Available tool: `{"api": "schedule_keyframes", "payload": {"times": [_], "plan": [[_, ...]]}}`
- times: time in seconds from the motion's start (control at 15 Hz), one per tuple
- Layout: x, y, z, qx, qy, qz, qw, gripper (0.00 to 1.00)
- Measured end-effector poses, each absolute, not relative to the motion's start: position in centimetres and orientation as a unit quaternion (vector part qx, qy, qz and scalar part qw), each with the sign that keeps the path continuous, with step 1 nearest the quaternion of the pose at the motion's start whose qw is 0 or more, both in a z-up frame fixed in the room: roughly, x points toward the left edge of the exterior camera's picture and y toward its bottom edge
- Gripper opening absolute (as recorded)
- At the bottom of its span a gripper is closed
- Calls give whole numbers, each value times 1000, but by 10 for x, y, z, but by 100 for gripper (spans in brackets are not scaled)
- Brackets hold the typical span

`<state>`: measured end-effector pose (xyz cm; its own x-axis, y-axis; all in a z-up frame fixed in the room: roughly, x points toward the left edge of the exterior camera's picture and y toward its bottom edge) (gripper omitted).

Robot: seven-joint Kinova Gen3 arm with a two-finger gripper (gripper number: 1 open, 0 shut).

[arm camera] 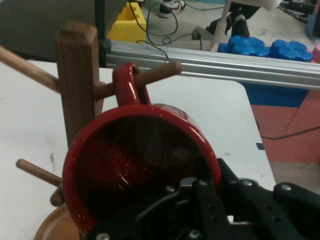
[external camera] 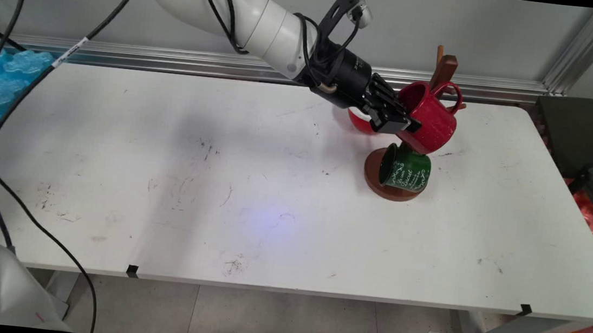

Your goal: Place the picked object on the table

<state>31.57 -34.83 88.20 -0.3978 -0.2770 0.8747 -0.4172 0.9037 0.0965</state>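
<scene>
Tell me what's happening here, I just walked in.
The white arm's gripper is clamped on the rim of a red mug, holding it tilted at the wooden mug tree. The mug's handle is looped over an upper peg. A green mug hangs lower, above the round base.

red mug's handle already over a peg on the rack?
Yes. In the hand view the red mug's handle loops around a peg of the wooden rack, with the gripper clamped on its rim.
</scene>
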Motion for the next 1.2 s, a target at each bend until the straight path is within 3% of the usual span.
{"api": "schedule_keyframes", "payload": {"times": [1.2], "plan": [[327, -315, 923, 203, -834, 43, 511, 0]]}}
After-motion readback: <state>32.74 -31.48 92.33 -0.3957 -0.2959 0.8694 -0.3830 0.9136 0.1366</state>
